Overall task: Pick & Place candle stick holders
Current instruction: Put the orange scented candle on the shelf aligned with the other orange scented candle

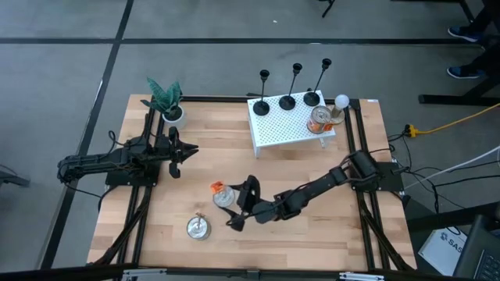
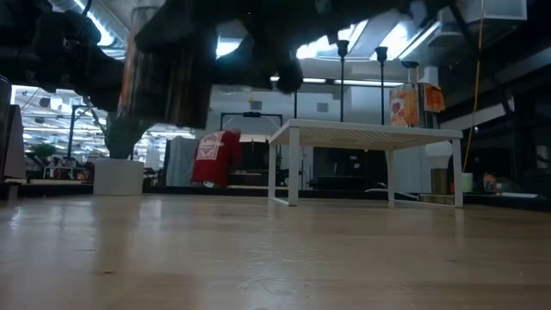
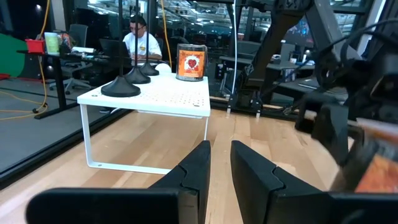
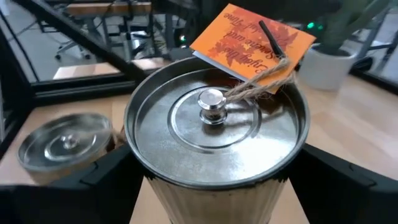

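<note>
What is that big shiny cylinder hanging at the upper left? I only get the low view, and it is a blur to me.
Observer: A lidded metal tin, gripped on both sides by the right gripper, with an orange tag tied to its lid knob.
Operator: Is it the only one?
Observer: No, a second tin lies on the table, nearer the front edge.
Operator: And the black sticks on the white stand?
Observer: Three candle stick holders, their round bases in a row along the back edge of the stand. The left gripper is far from them, near the potted plant.
</note>
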Controlling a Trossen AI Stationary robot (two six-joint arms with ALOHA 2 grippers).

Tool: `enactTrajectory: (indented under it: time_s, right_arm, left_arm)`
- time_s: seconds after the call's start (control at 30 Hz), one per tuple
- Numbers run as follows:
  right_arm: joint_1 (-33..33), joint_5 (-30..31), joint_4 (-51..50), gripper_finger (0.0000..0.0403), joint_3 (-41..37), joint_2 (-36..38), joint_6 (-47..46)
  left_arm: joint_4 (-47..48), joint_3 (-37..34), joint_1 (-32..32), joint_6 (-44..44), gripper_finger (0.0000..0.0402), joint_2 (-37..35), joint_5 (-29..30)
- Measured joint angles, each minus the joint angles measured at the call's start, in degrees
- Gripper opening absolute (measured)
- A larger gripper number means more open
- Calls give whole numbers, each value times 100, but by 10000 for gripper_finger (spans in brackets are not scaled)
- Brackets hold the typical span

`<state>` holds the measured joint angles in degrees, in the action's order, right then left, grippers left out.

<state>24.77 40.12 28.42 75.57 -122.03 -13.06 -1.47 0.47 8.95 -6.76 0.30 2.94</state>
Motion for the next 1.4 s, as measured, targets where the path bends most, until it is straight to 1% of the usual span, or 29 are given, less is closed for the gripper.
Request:
enactTrajectory:
  time_s: [0.17,0.4,0.53,0.8,0.97,1.1,1.4]
  right_arm:
    - [45,209,-346,343,0,283,-120]
    - [62,376,-398,342,4,501,-191]
    - [76,702,-398,342,4,549,-191]
    - [223,1590,-404,342,4,570,-323]
    - [313,1968,-552,342,4,721,-342]
    - [344,2215,-1167,342,9,1021,-684]
    - [326,2773,-3235,342,9,1656,-2136]
  left_arm:
    - [2,1,-1,0,59,1,0]
    - [2,0,-1,0,59,1,0]
    - [2,0,0,0,59,0,0]
    - [2,0,-1,0,59,1,0]
    - [2,0,0,0,59,0,0]
    - [2,0,-2,0,59,1,0]
    - [1,2,0,0,59,0,0]
